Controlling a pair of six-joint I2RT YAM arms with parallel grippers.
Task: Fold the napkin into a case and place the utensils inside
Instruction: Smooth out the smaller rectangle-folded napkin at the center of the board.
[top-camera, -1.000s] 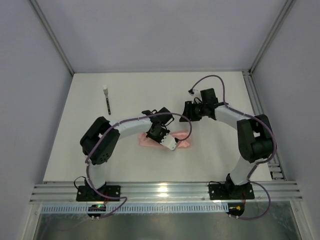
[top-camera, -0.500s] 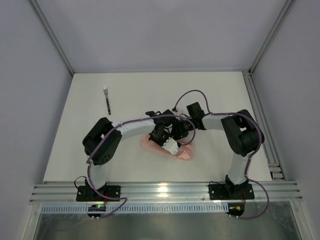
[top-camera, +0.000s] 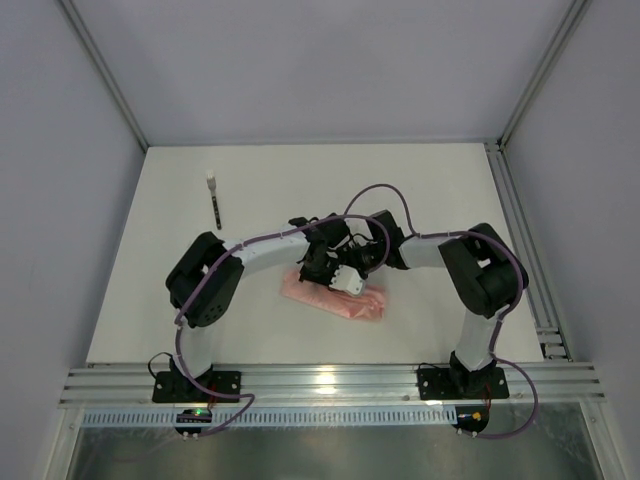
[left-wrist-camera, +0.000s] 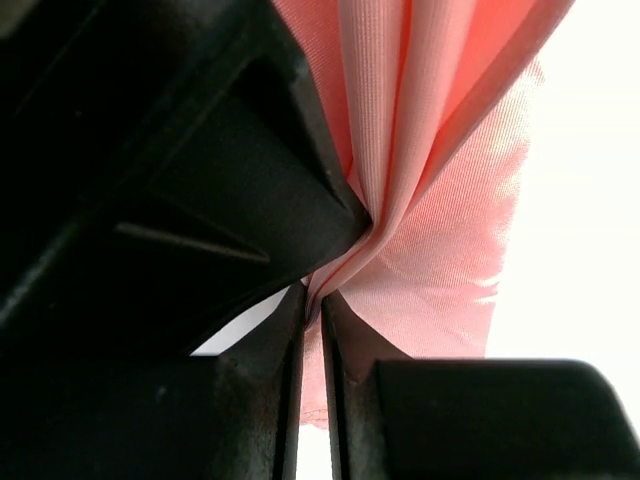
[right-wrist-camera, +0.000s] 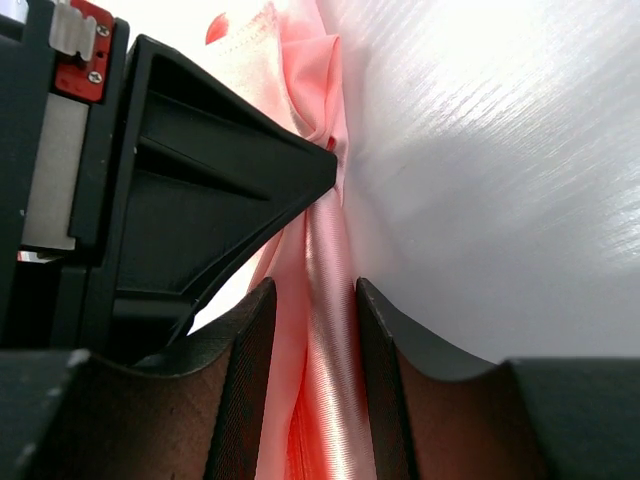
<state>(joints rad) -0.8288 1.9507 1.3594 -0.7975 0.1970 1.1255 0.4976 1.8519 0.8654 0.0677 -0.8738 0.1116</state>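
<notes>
We see the left gripper clenched on a pleat of the napkin. The right gripper straddles a fold, and we cannot tell if it grips. The napkin lies bunched at the middle of the table, and one utensil lies well apart at far left.

The overhead view looks down; both wrist views press close on the napkin.

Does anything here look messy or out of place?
The napkin is bunched into tight pleats where the left gripper pinches it, rather than lying flat. A black utensil lies alone at the far left of the table, away from the cloth.
</notes>
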